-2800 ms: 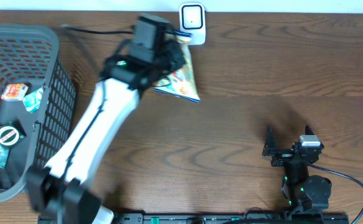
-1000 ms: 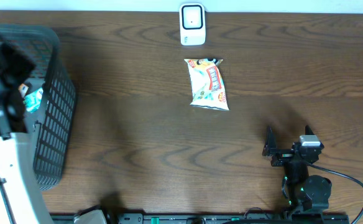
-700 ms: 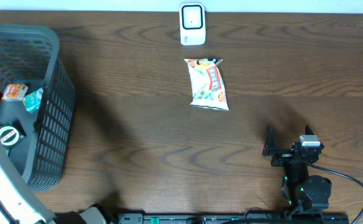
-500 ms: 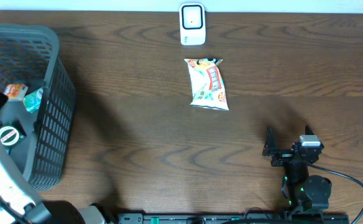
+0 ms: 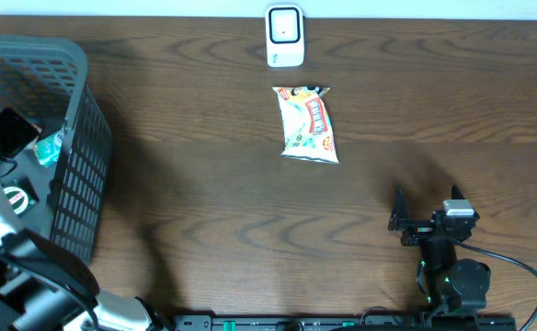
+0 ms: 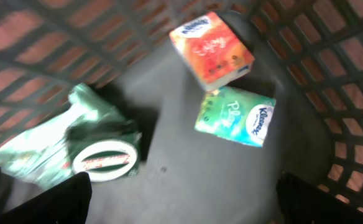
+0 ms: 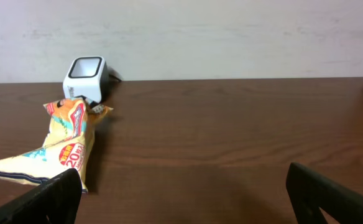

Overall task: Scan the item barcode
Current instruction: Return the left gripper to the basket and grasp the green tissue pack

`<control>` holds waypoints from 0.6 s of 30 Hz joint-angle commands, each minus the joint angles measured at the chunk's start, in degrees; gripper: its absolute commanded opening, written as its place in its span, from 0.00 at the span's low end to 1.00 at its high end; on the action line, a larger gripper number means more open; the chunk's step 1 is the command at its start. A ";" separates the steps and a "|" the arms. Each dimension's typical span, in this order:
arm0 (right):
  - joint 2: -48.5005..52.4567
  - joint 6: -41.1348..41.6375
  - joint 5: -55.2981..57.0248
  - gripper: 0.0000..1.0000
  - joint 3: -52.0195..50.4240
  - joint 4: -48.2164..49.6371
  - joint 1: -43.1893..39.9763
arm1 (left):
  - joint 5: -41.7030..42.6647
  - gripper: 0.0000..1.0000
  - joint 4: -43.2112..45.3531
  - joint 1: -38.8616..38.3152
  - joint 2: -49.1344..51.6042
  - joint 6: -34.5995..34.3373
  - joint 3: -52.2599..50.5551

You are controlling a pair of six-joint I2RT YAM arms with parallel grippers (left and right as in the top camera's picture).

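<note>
My left gripper (image 6: 184,208) hangs open inside the grey basket (image 5: 77,156) at the table's left, with nothing between its fingers. Below it on the basket floor lie an orange tissue pack (image 6: 211,48), a green Kleenex pack (image 6: 236,116) and a green packet with a round label (image 6: 101,160). A yellow snack bag (image 5: 307,124) lies flat on the table, just in front of the white scanner (image 5: 285,37). My right gripper (image 5: 425,207) rests open near the front right, facing the snack bag (image 7: 57,146) and scanner (image 7: 85,76). No barcode shows on any item.
The basket's mesh walls (image 6: 330,56) close in around the left gripper. A cable (image 5: 517,267) runs from the right arm's base in a curve off to the right. The wall stands behind the scanner.
The left arm let go of the snack bag near the scanner, leaving it on the table, and swung left. Over the last second it has settled into the basket. The right arm has not moved.
</note>
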 commanded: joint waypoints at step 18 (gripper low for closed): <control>-0.15 0.37 0.09 0.99 -0.11 -0.26 -0.24 | 9.79 0.88 5.66 -0.02 13.92 6.19 -0.50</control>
